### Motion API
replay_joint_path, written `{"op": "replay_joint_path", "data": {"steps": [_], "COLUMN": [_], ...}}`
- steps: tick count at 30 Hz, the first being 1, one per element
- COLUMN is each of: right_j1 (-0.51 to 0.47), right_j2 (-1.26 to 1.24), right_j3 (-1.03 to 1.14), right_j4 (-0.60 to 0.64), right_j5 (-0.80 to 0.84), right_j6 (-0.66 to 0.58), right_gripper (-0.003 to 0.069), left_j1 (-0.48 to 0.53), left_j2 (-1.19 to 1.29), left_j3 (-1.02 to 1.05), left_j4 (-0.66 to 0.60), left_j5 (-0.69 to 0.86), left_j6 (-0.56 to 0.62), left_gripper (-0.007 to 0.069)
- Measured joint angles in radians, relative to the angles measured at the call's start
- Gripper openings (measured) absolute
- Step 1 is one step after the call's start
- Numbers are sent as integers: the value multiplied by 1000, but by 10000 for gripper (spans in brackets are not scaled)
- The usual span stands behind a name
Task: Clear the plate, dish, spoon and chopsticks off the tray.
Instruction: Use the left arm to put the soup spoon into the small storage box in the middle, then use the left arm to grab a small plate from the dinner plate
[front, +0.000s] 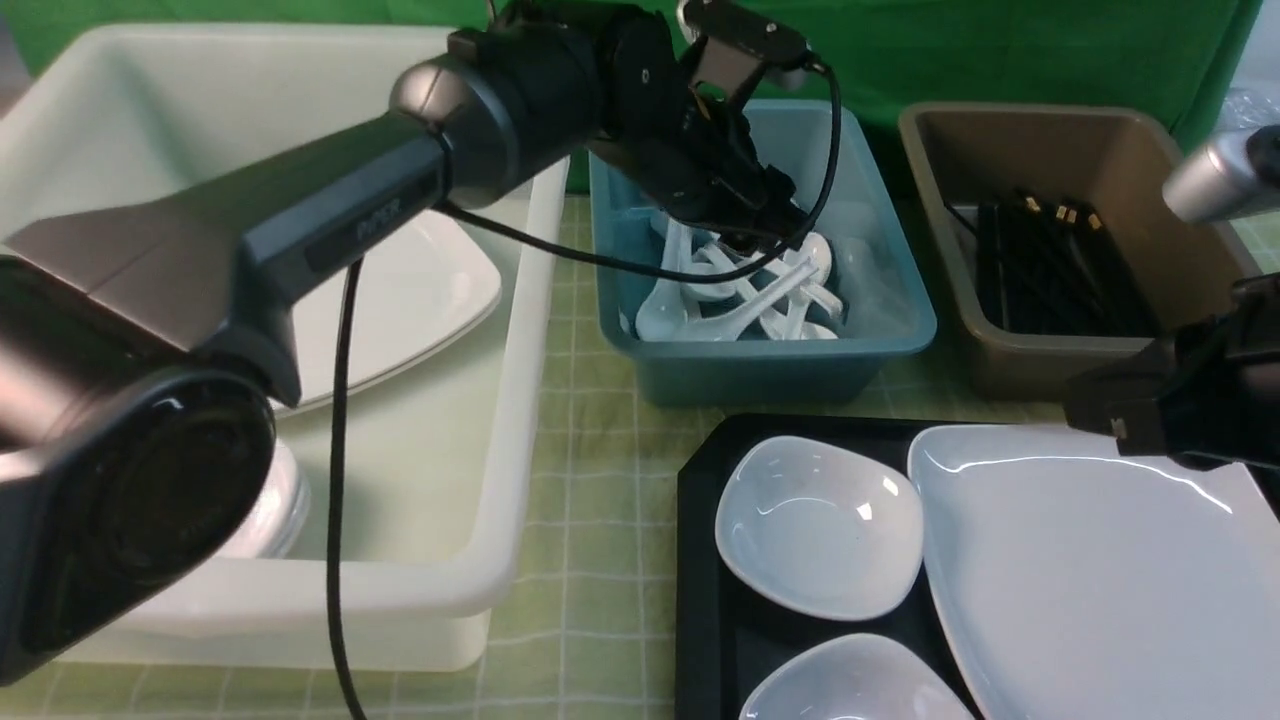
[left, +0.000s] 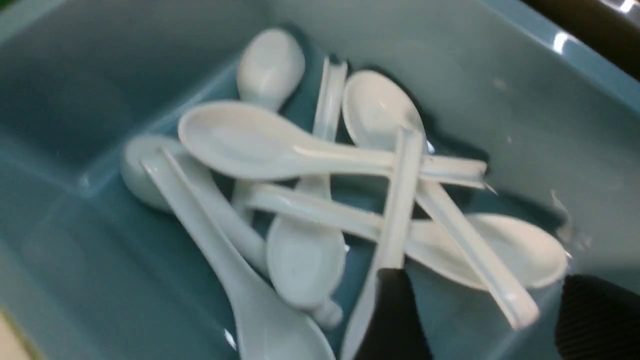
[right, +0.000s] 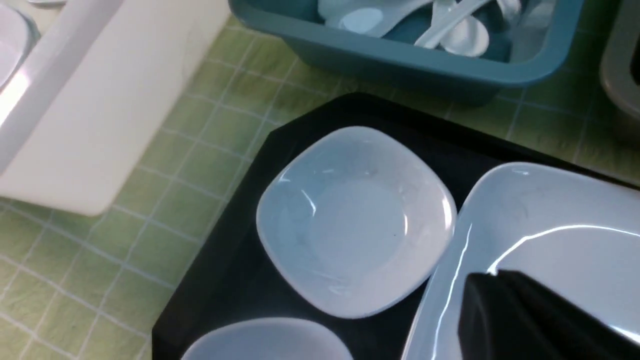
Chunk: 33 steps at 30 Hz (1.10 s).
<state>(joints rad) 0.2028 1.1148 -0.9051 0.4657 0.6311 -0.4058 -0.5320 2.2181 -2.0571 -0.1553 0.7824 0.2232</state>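
Left gripper (front: 748, 236) hangs spread over the bin (front: 750, 375) — spoons (left: 280, 150) piled right beneath its fingertips. Right gripper (front: 1095, 412), clenched, sits at 12 o'clock over the plate (front: 1080, 580) on the tray (front: 700, 600) — dish (front: 818, 525) at its 9 o'clock.

bright even light; white glare streak on plate (front: 1080, 560); left wrist view motion-blurred, edges soft

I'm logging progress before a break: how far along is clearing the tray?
Done: spoons lie in the teal bin, chopsticks in the brown tub; none show on the visible part of the tray. In hand: the left gripper is open above the spoons, holding nothing; the right gripper is shut over the edge of the plate. Left: the plate and two small dishes sit on the tray.
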Motion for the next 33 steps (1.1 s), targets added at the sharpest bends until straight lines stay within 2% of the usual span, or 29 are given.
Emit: {"op": "replay_joint_path", "data": {"steps": [2,4,7,11,14,15,19,22,26,29,33], "right_j1": [0,0,1,1,1,1,1,1,1,1,1], "right_j2": [0,0,0,0,0,0,0,0,1,0,-22], "right_j3": [0,0,0,0,0,0,0,0,0,0,0], "right_j4": [0,-2,-15,-26,-28,-28,-31,-32,-32,-23,-7], "right_j5": [18,32,46,74,86,85,85,85,85,110,138], "right_j6": [-1,-2,-3,-3,-3,-4,-15,-22,-25,-23,-21], "right_gripper": [27,27,27,27,27,27,27,27,34,34,34], "left_j1": [0,-6,-34,-103,-162,-216,-355,-397,-429,-430,-429], "left_j2": [-65,-135,-246,-345,-375,-392,-398,-394,-370,-336,-312], "left_j3": [0,19,147,362,486,565,677,688,688,688,691], "left_j4": [-21,-74,-144,-160,-145,-122,-7,52,78,84,85], "left_j5": [174,335,408,421,405,359,229,152,49,27,25], "left_j6": [-69,-73,-34,-15,-7,0,-84,-148,-173,-179,-179], "left_gripper": [411,281,81,13,4,1,6,29,134,275,416]}}
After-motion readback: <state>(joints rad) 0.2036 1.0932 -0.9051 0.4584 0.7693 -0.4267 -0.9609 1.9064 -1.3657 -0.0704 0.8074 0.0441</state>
